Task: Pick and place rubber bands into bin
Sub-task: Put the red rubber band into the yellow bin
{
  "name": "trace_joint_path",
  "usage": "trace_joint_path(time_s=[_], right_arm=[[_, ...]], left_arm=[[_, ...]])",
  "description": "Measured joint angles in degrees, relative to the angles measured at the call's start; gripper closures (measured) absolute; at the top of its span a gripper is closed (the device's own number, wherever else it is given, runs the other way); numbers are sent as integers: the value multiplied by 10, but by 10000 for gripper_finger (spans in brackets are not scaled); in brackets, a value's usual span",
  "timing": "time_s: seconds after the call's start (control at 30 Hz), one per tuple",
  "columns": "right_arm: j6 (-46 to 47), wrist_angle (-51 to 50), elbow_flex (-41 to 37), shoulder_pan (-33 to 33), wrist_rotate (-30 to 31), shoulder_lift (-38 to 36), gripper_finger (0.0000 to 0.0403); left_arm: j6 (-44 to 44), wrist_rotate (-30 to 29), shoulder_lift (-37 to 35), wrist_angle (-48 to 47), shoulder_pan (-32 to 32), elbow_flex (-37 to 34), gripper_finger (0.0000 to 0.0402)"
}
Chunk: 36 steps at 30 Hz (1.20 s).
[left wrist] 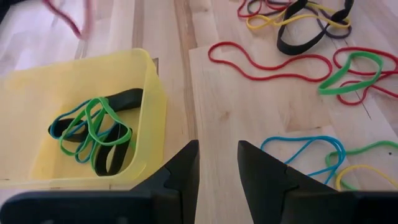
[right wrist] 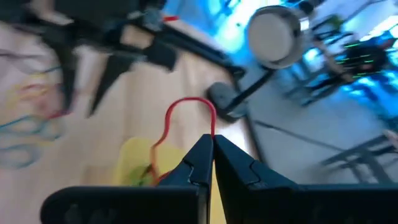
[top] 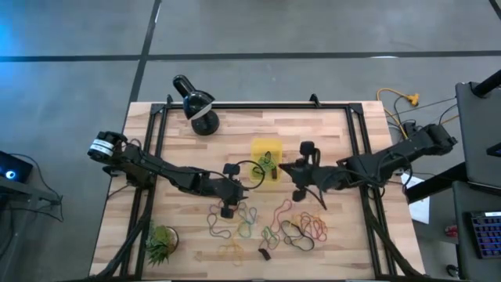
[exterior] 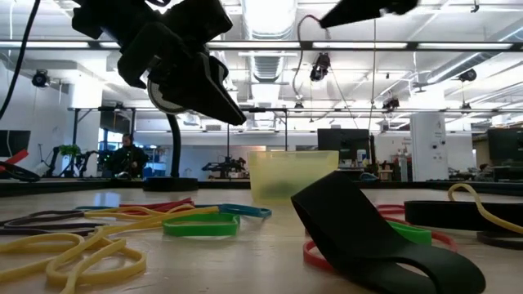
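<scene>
Right pincer (right wrist: 211, 144) pinching red band (right wrist: 186, 112) above bin (top: 266, 154), frame centre: centre over it, then release. Left pincer (left wrist: 217, 155) spread, empty.

The counter (left wrist: 249, 93) is pale wood in glued strips, smooth and matt. The bin (left wrist: 152, 93) beside the left pincer (left wrist: 217, 163) is yellow plastic, slightly see-through and glossy. The rubber bands (left wrist: 298, 59) ahead of this pincer look like smooth matt rubber. The pincer fingers (left wrist: 180, 171) are black matt plastic.
</scene>
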Motion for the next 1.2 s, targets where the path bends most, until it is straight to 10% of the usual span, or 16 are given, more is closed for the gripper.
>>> trace_joint_path(time_s=[0.83, 1.2], right_arm=[[3, 41, 0, -121, -25, 211, 391], [19, 37, 0, -121, -43, 202, 304]], left_arm=[[-1, 1, 0, -5, -1, 0, 308], [-5, 1, 0, -8, -2, 0, 308]])
